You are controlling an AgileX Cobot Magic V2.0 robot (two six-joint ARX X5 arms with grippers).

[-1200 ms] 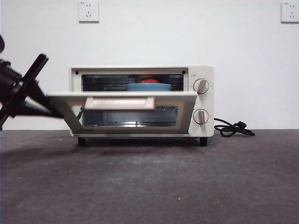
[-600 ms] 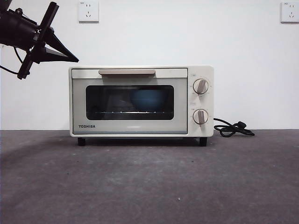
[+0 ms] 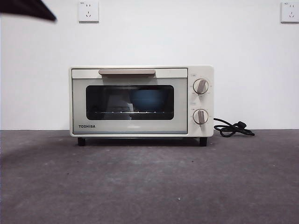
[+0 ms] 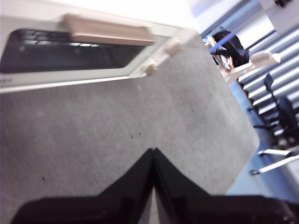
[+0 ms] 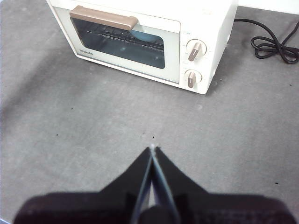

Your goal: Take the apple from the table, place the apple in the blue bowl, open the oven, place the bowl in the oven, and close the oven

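Note:
The cream-white oven (image 3: 141, 101) stands on the table (image 3: 149, 182) with its glass door shut and the beige handle (image 3: 126, 72) at the top. Through the dark glass I see the blue bowl (image 3: 148, 100) on the rack inside. The apple is hidden from view. My left gripper (image 4: 153, 151) is shut and empty, hovering over the table in front of the oven (image 4: 88, 51); in the front view only a black tip (image 3: 32, 9) shows at the top left corner. My right gripper (image 5: 152, 148) is shut and empty above the table, facing the oven (image 5: 140, 39), where the blue bowl (image 5: 140, 34) shows behind the glass.
A black power cord (image 3: 232, 128) lies coiled on the table to the right of the oven, also seen as the cord (image 5: 273, 42). Two knobs (image 3: 201, 101) sit on the oven's right panel. The table's edge (image 4: 243, 154) drops off beyond the left gripper.
The oven door went from half open to fully shut. The arm at the left lifted away from the door and has withdrawn to the top left corner.

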